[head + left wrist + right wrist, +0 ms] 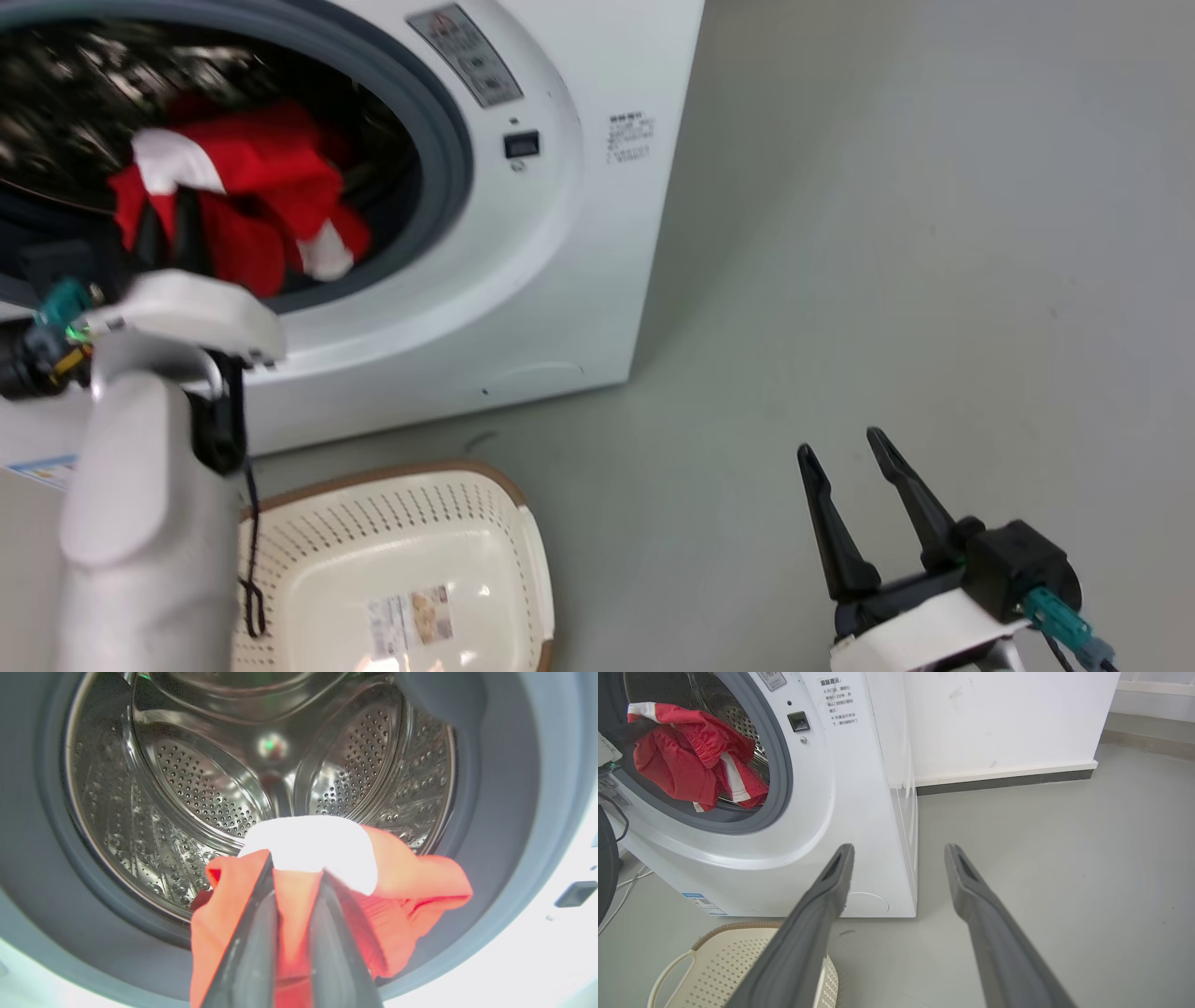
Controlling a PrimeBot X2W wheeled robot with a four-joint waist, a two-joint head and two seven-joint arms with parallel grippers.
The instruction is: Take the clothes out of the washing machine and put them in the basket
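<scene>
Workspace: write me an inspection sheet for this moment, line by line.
Surface: grey floor, faintly scuffed.
Job's things: red-and-white garment in the open mouth of the washing machine; basket on the floor before it, no clothes in its visible part.
Clutter: nothing seen.
Grippers: left gripper shut on the garment; right gripper open, above the floor, holding nothing.
Cables: black cable hanging from the left arm over the basket; pale cables on the floor beside the machine.
Surroundings: white wall, dark skirting.
</scene>
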